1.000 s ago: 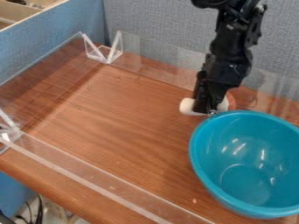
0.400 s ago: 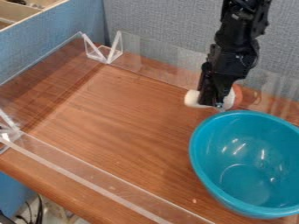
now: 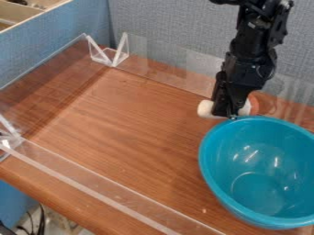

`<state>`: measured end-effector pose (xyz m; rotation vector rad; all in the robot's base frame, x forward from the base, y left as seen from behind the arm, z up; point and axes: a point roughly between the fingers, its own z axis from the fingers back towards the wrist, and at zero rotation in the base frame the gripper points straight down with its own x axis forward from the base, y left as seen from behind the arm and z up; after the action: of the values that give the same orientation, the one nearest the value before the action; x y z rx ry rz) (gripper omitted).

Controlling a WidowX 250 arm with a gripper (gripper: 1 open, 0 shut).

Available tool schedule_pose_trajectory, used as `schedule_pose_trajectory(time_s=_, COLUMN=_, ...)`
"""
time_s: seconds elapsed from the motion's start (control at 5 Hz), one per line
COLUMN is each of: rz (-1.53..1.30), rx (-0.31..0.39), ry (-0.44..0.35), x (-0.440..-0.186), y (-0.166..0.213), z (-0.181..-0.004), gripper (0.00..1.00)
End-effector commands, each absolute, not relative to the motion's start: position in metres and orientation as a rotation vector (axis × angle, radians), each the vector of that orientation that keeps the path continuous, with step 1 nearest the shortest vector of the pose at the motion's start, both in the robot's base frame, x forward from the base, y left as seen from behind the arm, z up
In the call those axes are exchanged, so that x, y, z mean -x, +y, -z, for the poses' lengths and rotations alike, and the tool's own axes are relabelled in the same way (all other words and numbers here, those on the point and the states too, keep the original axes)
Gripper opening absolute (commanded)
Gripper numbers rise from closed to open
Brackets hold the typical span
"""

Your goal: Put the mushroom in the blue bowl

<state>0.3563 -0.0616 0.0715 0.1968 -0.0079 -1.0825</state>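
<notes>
Holding the mushroom [image 3: 208, 107] tight, my hand [image 3: 226, 111] points almost straight down at the far right side of the worktop [image 3: 117, 119]. My fingers are squeezed nearly all the way together around it. I can see a bit of the white stem sticking out to the left of my fingers, and a little bit of orange-brown cap peeking out on the right. Most of the mushroom is hidden behind my black hand. I cannot tell if it sits on the wood or hangs just above it.

My black arm [image 3: 258, 37] comes down from the top right of the picture.

The blue bowl [image 3: 260, 170] sits on the worktop near the front right corner. It is big, round, deep and shiny. Nothing is in it. Its far rim is just in front of my hand and the mushroom, so they are very near each other. The mushroom is outside the bowl, behind its rim.

The worktop is brown wood with a see-through plastic wall [image 3: 73, 174] all around it. Two little see-through corner holders [image 3: 110, 50] stand at the far left corner. Another see-through holder [image 3: 7, 133] is at the left edge. Behind the worktop is a grey wall [image 3: 172, 27], and on the left is a blue panel [image 3: 50, 41].
</notes>
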Motion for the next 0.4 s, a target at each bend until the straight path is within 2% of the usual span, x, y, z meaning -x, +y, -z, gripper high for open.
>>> schedule_pose_trajectory(time_s=0.0, rz=1.077, rx=-0.237, ry=-0.12, x=-0.3581, y=-0.0648, z=-0.1107, gripper=0.0)
schedule_pose_trajectory(time_s=0.2, rz=1.078, rx=-0.241, ry=-0.127, x=-0.3569, y=-0.0652, z=-0.1123, gripper=0.0)
